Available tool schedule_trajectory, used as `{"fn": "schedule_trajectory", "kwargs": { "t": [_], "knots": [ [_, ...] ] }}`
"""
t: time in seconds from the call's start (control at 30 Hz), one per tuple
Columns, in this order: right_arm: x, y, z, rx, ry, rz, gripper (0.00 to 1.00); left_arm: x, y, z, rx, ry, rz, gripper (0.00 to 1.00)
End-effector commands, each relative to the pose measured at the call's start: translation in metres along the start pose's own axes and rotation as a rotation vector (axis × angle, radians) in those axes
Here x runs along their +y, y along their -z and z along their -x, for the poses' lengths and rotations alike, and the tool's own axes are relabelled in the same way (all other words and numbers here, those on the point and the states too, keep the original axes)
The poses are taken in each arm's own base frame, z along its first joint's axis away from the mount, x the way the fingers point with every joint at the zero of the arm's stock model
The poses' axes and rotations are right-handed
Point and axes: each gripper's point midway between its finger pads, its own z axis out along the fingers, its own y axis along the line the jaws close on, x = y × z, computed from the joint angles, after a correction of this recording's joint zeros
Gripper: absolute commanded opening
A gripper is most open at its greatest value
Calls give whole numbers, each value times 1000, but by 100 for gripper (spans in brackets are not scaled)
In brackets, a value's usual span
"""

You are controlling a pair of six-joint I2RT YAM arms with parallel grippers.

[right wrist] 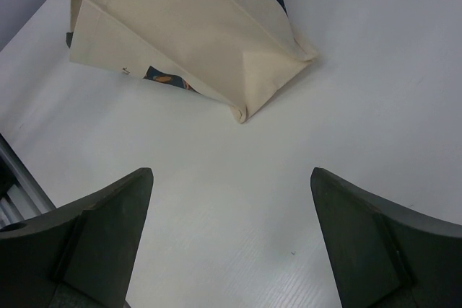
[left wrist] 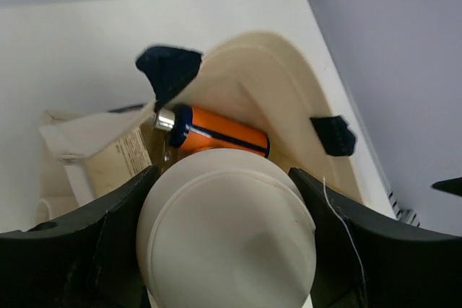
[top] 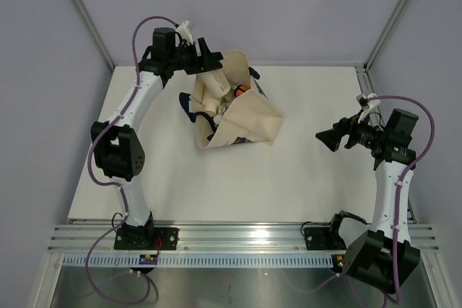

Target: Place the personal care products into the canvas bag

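Note:
The canvas bag (top: 249,117) lies on the table with its mouth open toward the back left. My left gripper (top: 204,63) is shut on a cream-white bottle (top: 214,80) and holds it over the bag's mouth. In the left wrist view the bottle's round base (left wrist: 227,229) fills the space between the jaws of the left gripper (left wrist: 222,172). A small orange bottle with a silver cap (left wrist: 220,137) lies inside the bag (left wrist: 267,70), and it also shows in the top view (top: 242,91). Other pale bottles (top: 208,104) lie in the mouth. My right gripper (top: 328,137) is open and empty.
The bag's navy handles (left wrist: 170,66) lie spread at its mouth. In the right wrist view the bag's closed bottom corner (right wrist: 245,70) lies ahead of the right gripper (right wrist: 231,172), with bare white table (right wrist: 238,214) below it. Grey walls bound the table.

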Motion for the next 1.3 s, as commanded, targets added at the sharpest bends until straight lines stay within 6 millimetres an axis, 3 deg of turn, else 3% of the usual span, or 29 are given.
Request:
{"fn": "schedule_trajectory", "kwargs": {
  "t": [0.0, 0.13, 0.2, 0.23, 0.3, 0.33, 0.37, 0.53, 0.57, 0.67, 0.73, 0.83, 0.87, 0.93, 0.97, 1.0, 1.07, 1.1, 1.13, 1.17, 1.2, 1.23, 1.27],
  "knots": [
    [-3, 4, 15, -21, 61, -19, 100, -41, -8, 5, -17, -117, -84, 0],
    [-5, 3, 14, -16, 58, -24, 100, -45, -27, -13, 26, -104, -99, 0],
    [-6, 3, 13, -13, 58, -26, 100, -47, -31, -17, 32, -100, -106, 12],
    [-7, 3, 12, -11, 55, -30, 100, -49, -36, -21, 42, -95, -109, 24],
    [-8, 3, 12, -8, 57, -36, 99, -48, -41, -26, 58, -82, -108, 33],
    [-8, 3, 11, -8, 58, -36, 100, -48, -41, -26, 60, -79, -105, 58],
    [-9, 4, 11, -7, 60, -38, 99, -48, -41, -25, 60, -80, -105, 98],
    [-11, 6, 10, -4, 64, -54, 100, -53, -28, -6, 32, -144, -59, 99],
    [-11, 6, 10, -4, 67, -56, 99, -62, -22, 11, -3, -176, -56, 99],
    [-13, 7, 9, 0, 74, -66, 100, -63, -7, 28, -28, -233, 9, 99],
    [-14, 8, 9, 3, 85, -77, 99, -71, 12, 49, -77, -280, 46, 99],
    [-17, 11, 9, 8, 95, -106, 99, -68, 32, 58, -107, -305, 99, 99],
    [-19, 13, 12, 6, 100, -130, 99, -78, 49, 64, -133, -329, 99, 99],
    [-38, 24, 20, -2, 107, -275, 100, -67, 62, 50, -112, -369, 154, 99],
    [-49, 35, 28, -32, 88, -370, 100, -83, 93, 62, -193, -426, 165, 99],
    [-52, 40, 32, -47, 84, -404, 99, -59, 90, 28, -128, -409, 202, 99],
    [-55, 53, 41, -91, 98, -482, 99, -61, 110, 20, -199, -460, 212, 99],
    [-56, 58, 45, -111, 102, -514, 100, -77, 143, 20, -268, -497, 203, 99],
    [-56, 61, 50, -141, 86, -539, 100, -56, 140, -15, -212, -488, 224, 99],
    [-61, 71, 58, -186, 98, -614, 99, -54, 149, -23, -224, -503, 229, 99],
    [-63, 77, 64, -220, 81, -658, 99, -63, 171, -27, -270, -517, 233, 99],
    [-65, 81, 67, -259, 33, -691, 100, -43, 170, -56, -222, -493, 263, 99],
    [-69, 90, 71, -284, 23, -751, 100, -38, 176, -65, -227, -481, 281, 99]
  ]
}}
